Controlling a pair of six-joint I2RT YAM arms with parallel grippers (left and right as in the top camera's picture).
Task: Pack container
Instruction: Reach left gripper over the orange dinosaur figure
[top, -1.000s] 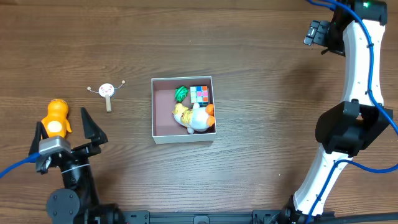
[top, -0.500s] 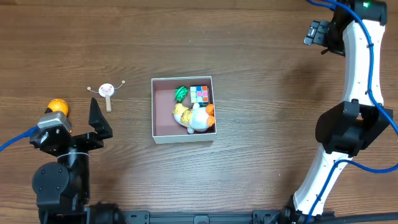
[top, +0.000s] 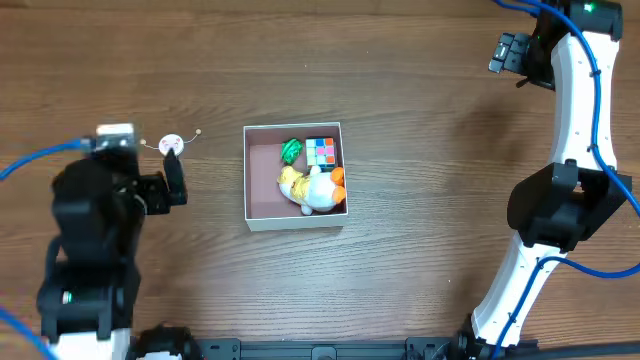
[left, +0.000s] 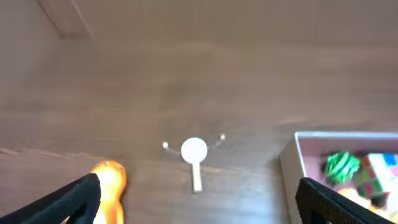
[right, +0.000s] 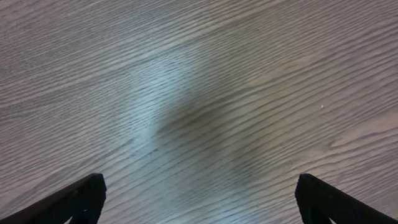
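The container (top: 247, 196) is a square white-walled box at the table's middle; in the left wrist view its corner (left: 290, 167) shows at the right. In it lie a green toy (top: 291, 150), a colourful cube (top: 321, 151) and a yellow-white plush (top: 312, 188). A small white rattle drum (top: 172, 145) lies left of the box. The orange toy (left: 111, 184) sits by the left finger of my open left gripper (left: 199, 211); the arm hides it from overhead. The left gripper (top: 150, 190) hovers left of the box. Far back right, my right gripper (top: 510, 55) hangs open over bare wood.
The right arm's white links (top: 560, 200) stand along the table's right side. The right wrist view shows only wood grain between the open fingers (right: 74, 199).
My left arm has swung away from the front edge and now covers the orange toy, its open jaws facing the rattle drum. The right arm and the box's contents have not moved.
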